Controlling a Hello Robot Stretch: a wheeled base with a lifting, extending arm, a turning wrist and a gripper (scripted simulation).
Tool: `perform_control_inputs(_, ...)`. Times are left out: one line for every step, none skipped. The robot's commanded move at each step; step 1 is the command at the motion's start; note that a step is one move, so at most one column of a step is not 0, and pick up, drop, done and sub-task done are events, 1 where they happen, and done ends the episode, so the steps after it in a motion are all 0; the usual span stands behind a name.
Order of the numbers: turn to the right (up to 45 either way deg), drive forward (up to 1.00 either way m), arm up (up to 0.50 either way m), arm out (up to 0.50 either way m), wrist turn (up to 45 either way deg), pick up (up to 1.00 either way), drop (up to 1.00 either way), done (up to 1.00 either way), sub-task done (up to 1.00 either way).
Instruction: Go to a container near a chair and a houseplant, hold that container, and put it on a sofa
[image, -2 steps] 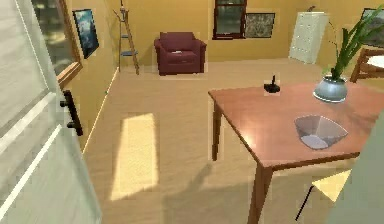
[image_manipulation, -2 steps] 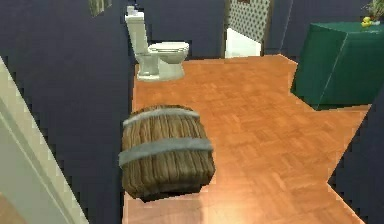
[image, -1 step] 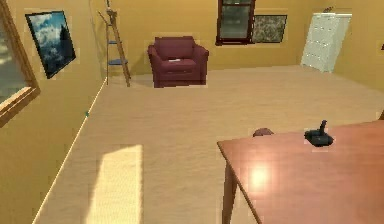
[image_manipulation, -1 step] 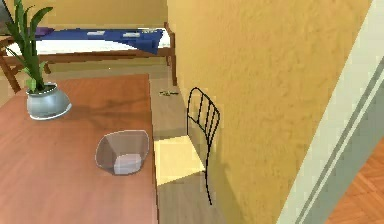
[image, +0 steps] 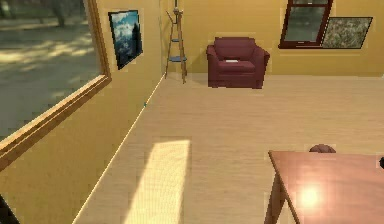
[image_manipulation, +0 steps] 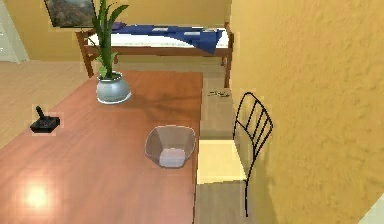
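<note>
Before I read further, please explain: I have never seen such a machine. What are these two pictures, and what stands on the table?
Both pictures are simulator renders from cameras on a wheeled robot in a house. The forward view looks ahead and somewhat down: a room with a dark red armchair and a corner of a wooden table. The arm side view looks out to the side on which the robot reaches. There, probably on the same table, stand a houseplant, a small dark object and a greyish container, which the robot should carry to a sofa. A chair stands beside the table, and a bed behind.
</note>
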Motion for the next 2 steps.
perform_control_inputs(0.0, 0.0, 0.5, 0.0, 0.0, 0.0, 0.0, 0.0, 0.0)
perform_control_inputs(0.0, 0.0, 0.38, 0.0, 0.0, 0.0, 0.0, 0.0, 0.0)
